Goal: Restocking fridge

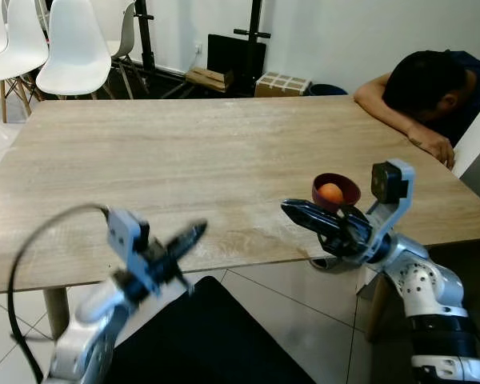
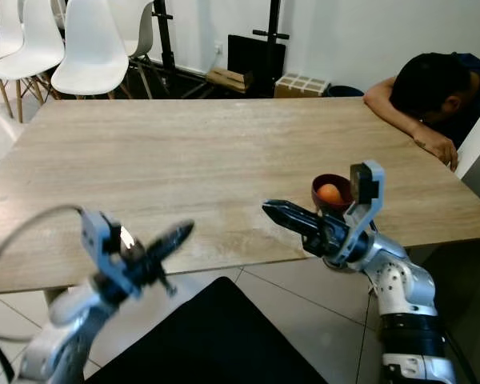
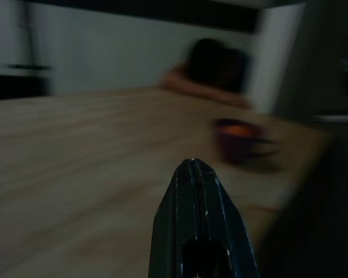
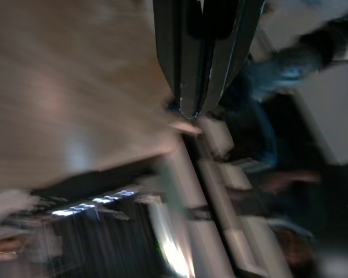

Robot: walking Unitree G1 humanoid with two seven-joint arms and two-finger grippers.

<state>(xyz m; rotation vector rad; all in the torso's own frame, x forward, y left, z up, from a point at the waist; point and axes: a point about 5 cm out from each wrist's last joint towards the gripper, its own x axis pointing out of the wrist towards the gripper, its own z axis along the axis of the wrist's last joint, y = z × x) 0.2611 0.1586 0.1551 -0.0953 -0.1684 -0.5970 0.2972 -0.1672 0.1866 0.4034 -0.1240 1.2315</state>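
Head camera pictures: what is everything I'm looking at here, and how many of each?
Table: one, light wood, filling the middle.
Bowl: one, dark red, near the table's front right edge.
Orange fruit: one, inside the bowl.
Chairs: at least three, white, beyond the far left corner.
Cardboard boxes: two, brown and pale, on the floor by the far wall.
Person: one, slumped on the table's far right corner.
Left gripper: one, black fingers together, over the near edge.
Right gripper: one, black fingers together, just left of the bowl.
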